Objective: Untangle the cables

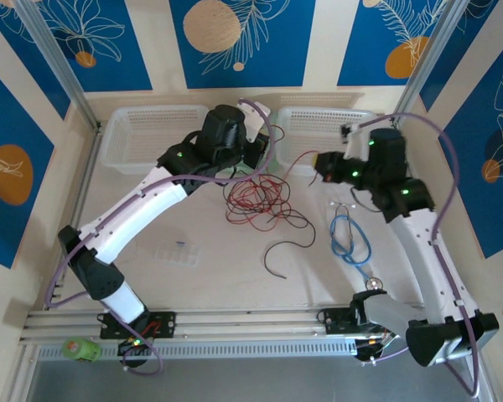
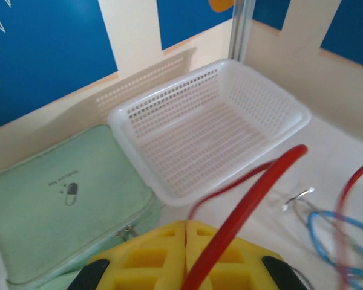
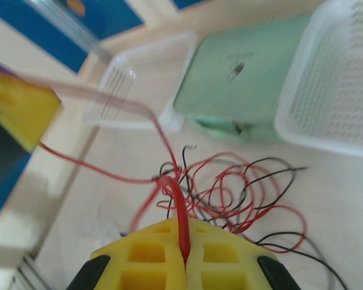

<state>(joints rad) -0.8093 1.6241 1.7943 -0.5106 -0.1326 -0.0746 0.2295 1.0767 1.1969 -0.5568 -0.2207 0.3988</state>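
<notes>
Yellow ribbed finger pads [image 3: 139,266] of the right gripper [image 3: 186,232] are pressed together with no gap. A thin bright red wire [image 3: 180,208] is pinched in the seam, rising out of it and bending back toward the heap. Pads of the left gripper [image 2: 186,232] also meet edge to edge. A blurred red strand [image 2: 254,193] leaves the seam and slants up to the right, and looks clamped there. Cannot tell whether both arms grip the same wire. The bulk of the cables [image 1: 253,201], thin curly wires in red and black, lies as a loose knot on the pale table [image 1: 210,276] between the two arms. It sits just in front of a mint-green zipped fabric pouch [image 2: 54,193]. One black strand [image 1: 278,251] trails out of the knot on the near side. A white perforated plastic basket [image 2: 193,139] stands right of the pouch, touching or nearly so. A second white basket [image 1: 147,134] stands on the pouch's left. A light blue looped tube with metal fittings [image 1: 352,239] lies near the right arm, apart from the knot.
</notes>
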